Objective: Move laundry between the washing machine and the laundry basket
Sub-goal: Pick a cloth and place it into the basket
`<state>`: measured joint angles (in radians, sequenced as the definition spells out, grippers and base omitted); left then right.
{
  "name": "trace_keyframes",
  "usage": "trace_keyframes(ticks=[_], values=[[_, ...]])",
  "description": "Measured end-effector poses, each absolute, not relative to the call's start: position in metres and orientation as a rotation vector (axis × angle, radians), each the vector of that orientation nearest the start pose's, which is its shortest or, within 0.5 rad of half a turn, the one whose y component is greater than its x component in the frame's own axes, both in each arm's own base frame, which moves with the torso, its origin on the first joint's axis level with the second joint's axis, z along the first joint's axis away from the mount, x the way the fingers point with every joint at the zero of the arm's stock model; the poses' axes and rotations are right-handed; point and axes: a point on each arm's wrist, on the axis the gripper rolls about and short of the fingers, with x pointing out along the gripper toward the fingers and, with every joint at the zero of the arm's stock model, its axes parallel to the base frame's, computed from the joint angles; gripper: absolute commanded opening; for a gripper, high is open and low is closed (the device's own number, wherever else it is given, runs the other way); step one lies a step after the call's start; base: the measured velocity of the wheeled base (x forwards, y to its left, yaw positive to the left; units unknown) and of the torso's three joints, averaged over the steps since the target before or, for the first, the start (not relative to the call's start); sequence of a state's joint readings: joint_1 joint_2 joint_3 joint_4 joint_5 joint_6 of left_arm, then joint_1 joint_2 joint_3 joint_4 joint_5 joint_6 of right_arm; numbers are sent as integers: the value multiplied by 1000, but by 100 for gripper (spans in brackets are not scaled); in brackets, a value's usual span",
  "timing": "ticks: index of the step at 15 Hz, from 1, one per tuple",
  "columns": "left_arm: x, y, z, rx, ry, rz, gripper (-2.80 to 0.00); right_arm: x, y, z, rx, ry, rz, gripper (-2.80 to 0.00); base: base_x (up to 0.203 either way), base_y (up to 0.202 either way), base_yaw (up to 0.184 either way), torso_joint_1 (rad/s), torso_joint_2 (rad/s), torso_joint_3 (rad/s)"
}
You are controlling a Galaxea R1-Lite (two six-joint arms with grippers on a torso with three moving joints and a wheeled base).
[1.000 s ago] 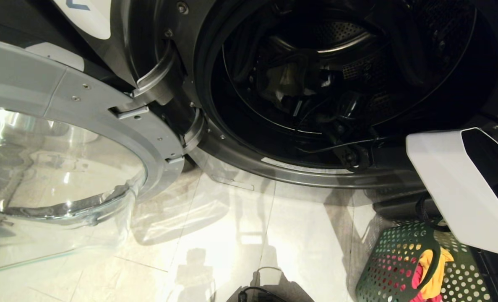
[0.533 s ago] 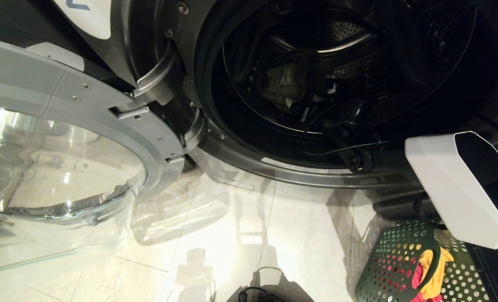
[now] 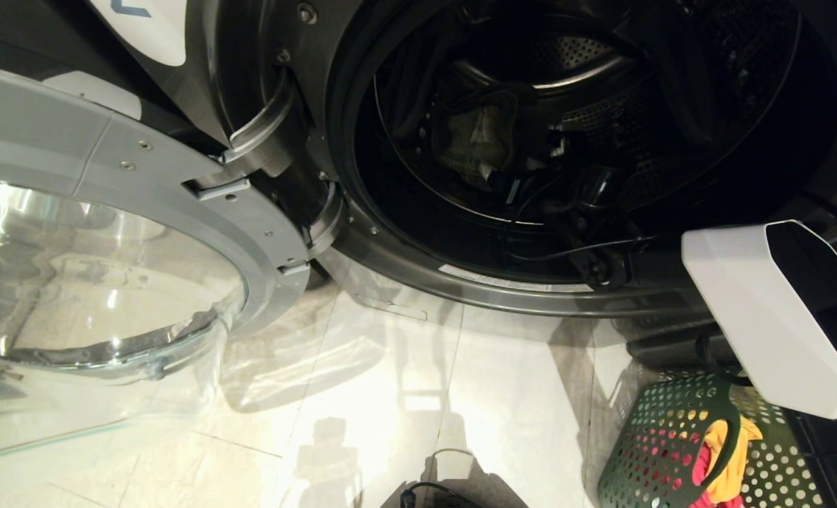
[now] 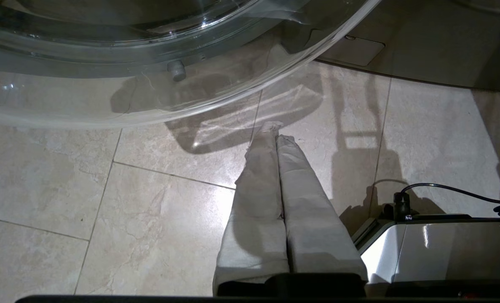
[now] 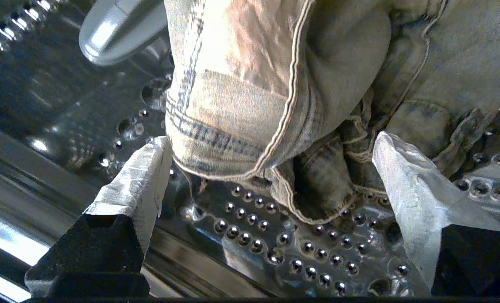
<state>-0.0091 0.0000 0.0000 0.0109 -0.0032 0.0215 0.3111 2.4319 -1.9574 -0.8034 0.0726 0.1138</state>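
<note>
The washing machine [image 3: 404, 271] stands with its round glass door [image 3: 108, 162] swung open to the left. Faded denim jeans [image 3: 478, 137] lie crumpled on the perforated drum floor. My right arm [image 3: 764, 310] reaches into the drum. There my right gripper [image 5: 271, 139] is open, its padded fingers [image 5: 144, 176] standing on either side of the jeans' [image 5: 241, 75] seamed edge without closing on it. The green laundry basket [image 3: 658, 437] sits at the lower right, holding a yellow-orange garment [image 3: 735, 451] and a red one [image 3: 704, 469]. My left gripper [image 4: 277, 132] hangs shut and empty over the tiled floor.
The open door fills the left side, low over the beige tile floor [image 3: 404, 395]. A silver drum paddle [image 5: 115, 29] juts out beside the jeans. My base's white corner [image 4: 435, 248] and a black cable [image 4: 452, 189] lie by the left gripper.
The right forearm has shifted slightly, and the pale jeans show more plainly inside the drum. The left arm has stayed still.
</note>
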Motion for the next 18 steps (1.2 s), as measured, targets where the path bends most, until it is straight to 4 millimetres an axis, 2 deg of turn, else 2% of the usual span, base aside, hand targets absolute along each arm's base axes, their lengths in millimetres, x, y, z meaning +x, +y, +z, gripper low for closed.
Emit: trace_keyframes(ticks=[6,18], values=[[-23,0,74,22,11,-12,-280,484,160,226,153,-327,405,0,0,0,0,0,0,0],[-23,0,75,4,8,-11,-280,482,164,227,134,-332,410,0,0,0,0,0,0,0]])
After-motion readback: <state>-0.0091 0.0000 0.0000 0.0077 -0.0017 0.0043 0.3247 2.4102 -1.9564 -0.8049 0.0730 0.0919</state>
